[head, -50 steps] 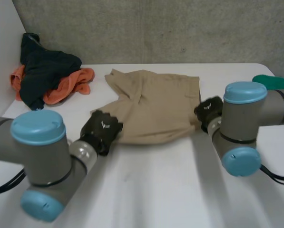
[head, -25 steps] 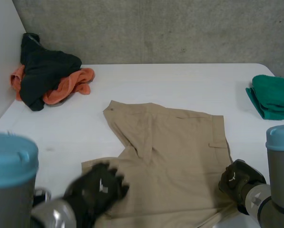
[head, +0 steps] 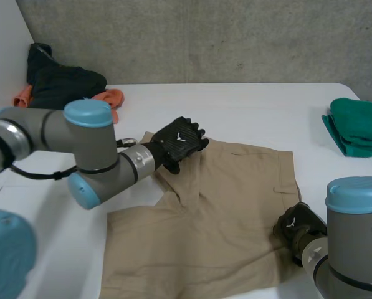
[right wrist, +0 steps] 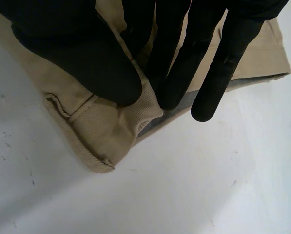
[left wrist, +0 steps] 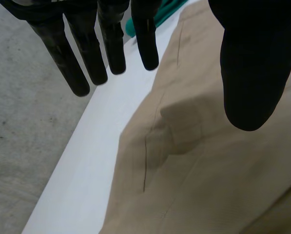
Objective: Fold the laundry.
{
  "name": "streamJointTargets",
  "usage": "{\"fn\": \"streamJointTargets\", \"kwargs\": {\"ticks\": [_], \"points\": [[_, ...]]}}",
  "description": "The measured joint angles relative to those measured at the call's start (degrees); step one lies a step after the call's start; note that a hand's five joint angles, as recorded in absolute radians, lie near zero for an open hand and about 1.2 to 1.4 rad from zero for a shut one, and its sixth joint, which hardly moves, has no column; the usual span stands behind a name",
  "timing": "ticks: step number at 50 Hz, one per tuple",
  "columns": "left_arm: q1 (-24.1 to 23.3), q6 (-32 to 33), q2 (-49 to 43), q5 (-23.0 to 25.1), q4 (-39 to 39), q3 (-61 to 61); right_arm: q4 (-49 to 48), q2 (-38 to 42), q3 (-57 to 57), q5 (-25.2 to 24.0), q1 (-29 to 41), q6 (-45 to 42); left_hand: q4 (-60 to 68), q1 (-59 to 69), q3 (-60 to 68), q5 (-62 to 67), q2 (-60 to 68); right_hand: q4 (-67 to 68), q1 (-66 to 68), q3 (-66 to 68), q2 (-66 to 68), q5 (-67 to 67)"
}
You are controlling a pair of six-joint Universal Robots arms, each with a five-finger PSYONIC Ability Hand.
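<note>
The white worktop point(head: 248, 106) carried everything. Taking the head view as a dial with 12 o'clock farthest from the robot, the tan shorts point(head: 229, 205) lay spread flat from the centre down to 6 o'clock, one wrinkle running through the middle. A pile point(head: 61, 87) of dark and orange clothes sat at 10 o'clock, and a folded green cloth point(head: 360, 128) at 3 o'clock, both well apart from the shorts.

The left robot hand point(head: 179, 140) hung over the shorts' far edge, at about their 11 o'clock. Its fingers point(left wrist: 111, 44) were straight, its thumb stood wide of them, and it held nothing. The right robot hand point(head: 296, 225) was at the shorts' 4 o'clock corner. There its thumb point(right wrist: 87, 63) and fingers pinched a small bunch of cloth at the hem.

The step in hand looked like taking a second hold so that the shorts could be folded in half. To do it well, the left robot hand should come straight down onto the far edge and close on every layer there, not just the top one. The right pinch looked shallow and sat close to the hem. It should be held firm, or deepened, before any lift. Both hands should then rise together and keep the cloth lightly taut between them, so that the wrinkle pulls out and does not get folded in, and the edges should be brought level before either hand lets go.
</note>
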Motion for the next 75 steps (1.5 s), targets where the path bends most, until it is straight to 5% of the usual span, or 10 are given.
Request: {"fn": "streamJointTargets", "kwargs": {"ticks": [14,16,20,48,50,53,56,67,75], "points": [[0.08,0.18,-13.22,1.41,-0.18,13.74,-1.01,1.28,0.57,-0.05,-0.33,0.81,19.86,20.56,19.73,19.16,20.41,0.00,0.50,0.00,0.00,0.29],[-0.15,0.19,-13.30,1.24,-0.04,13.72,-1.20,1.26,0.68,-0.04,-0.49,0.95,38.87,38.77,38.49,37.58,39.23,-0.01,0.81,0.00,0.00,0.29],[-0.85,0.19,-12.69,-0.05,0.51,13.20,-1.77,1.25,0.89,0.02,-0.69,1.06,43.64,40.64,43.18,41.42,43.50,0.00,1.24,0.00,0.00,0.29],[1.52,4.85,12.87,-37.12,-0.75,-22.47,-2.93,-0.12,-0.50,-0.18,0.19,4.88,43.85,40.64,43.31,41.42,43.65,0.00,1.67,0.00,0.00,0.30],[1.46,4.62,12.94,-37.59,-1.16,-23.29,-2.91,-0.17,-0.50,-0.23,0.23,5.25,41.39,38.40,40.13,39.81,40.41,0.00,1.67,0.00,0.00,0.30],[1.16,3.40,13.02,-37.76,-1.83,-24.19,-2.88,-0.20,-0.49,-0.37,0.37,6.11,8.97,1.93,8.09,8.14,7.83,0.00,1.67,0.00,0.00,0.30],[0.94,1.32,14.13,-37.48,-2.03,-24.18,-2.89,-0.20,-0.56,-0.44,0.42,6.71,-7.88,-9.89,-7.49,-8.19,-7.61,0.00,1.67,0.00,0.00,0.30],[1.44,-16.96,33.53,-35.82,-5.09,-31.31,-3.04,-0.77,-1.54,-0.29,0.12,10.35,-4.77,-4.67,-4.76,-4.88,-4.75,0.00,1.67,0.00,0.00,0.30],[0.93,-22.94,47.66,-27.64,-13.23,-49.31,-3.18,-1.03,-1.74,-0.06,-0.31,11.42,0.47,0.11,0.37,0.47,0.23,0.00,1.67,0.00,0.00,0.30]]}}
